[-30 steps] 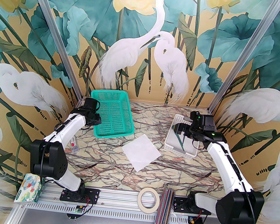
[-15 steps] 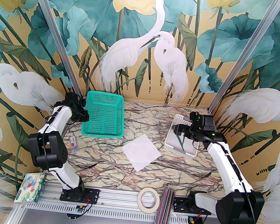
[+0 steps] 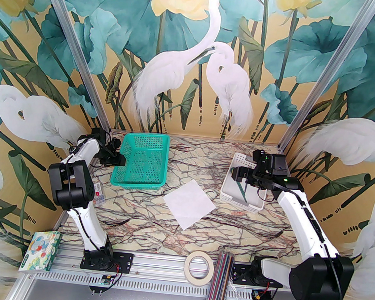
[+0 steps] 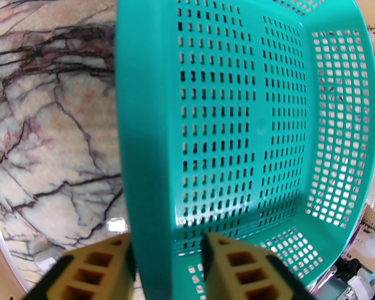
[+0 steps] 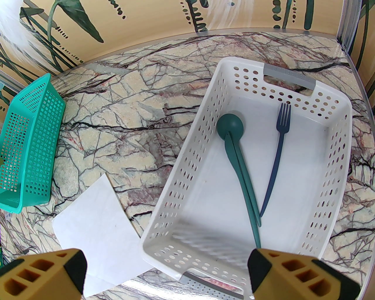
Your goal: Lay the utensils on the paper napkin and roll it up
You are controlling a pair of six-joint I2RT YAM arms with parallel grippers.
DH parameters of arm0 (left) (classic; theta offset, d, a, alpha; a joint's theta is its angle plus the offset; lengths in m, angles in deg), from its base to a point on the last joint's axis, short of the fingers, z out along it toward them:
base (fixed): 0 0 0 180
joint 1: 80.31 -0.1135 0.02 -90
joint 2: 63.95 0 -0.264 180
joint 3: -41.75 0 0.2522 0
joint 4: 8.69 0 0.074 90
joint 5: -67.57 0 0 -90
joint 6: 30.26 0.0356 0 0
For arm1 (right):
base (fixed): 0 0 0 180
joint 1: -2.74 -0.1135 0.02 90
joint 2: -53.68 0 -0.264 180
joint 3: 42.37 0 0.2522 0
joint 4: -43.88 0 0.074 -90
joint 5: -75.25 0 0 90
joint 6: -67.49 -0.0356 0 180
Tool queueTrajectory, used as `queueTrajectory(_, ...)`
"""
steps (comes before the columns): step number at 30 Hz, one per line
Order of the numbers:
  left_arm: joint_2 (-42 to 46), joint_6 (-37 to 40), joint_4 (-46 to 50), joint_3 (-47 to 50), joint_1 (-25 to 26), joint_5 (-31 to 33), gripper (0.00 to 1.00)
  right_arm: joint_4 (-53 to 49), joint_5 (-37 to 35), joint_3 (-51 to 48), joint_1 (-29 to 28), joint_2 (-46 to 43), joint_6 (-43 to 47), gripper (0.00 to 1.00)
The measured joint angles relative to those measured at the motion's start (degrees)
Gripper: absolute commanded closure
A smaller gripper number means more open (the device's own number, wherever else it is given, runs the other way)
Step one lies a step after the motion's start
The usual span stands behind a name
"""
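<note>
Marbled desk (image 3: pixel 152 228) held the bare napkin (image 3: pixel 189 204) centrally; spoon (image 5: pixel 240 170) and fork (image 5: pixel 277 164) lay in the far-right white basket (image 5: pixel 181 175) under spread right fingers (image 5: pixel 293 272); left fingers (image 4: pixel 234 263) clamped the green basket (image 4: pixel 140 117). Pickup seemed next: descend, pinch a handle.

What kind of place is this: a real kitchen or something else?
Probably a robot test booth, not a kitchen: two arms bolted to an aluminium rail, printed heron walls, a marble-patterned table.

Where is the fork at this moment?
In the right wrist view the fork lies flat inside the white perforated basket, just right of the spoon; from above, that basket sits far right on the table.
</note>
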Motion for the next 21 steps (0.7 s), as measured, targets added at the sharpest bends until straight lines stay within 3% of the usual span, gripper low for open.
queueTrajectory(7,2.4,-1.2,-0.6,-0.9,0.0,0.0,0.21,-2.0,-2.6,0.5,0.0,0.0,0.1,0.01)
queueTrajectory(12,11.9,-5.7,-3.8,1.9,0.0,-0.3,0.11,-3.0,-4.5,1.2,0.0,0.0,0.2,0.01)
queueTrajectory(17,27.0,-14.4,-8.1,8.9,1.7,-1.2,0.08,-3.3,-5.2,1.2,0.0,0.0,0.2,0.01)
queueTrajectory(21,35.3,-20.5,-10.2,14.1,8.7,-1.0,0.08,-3.5,-6.1,1.2,0.0,0.0,0.2,0.01)
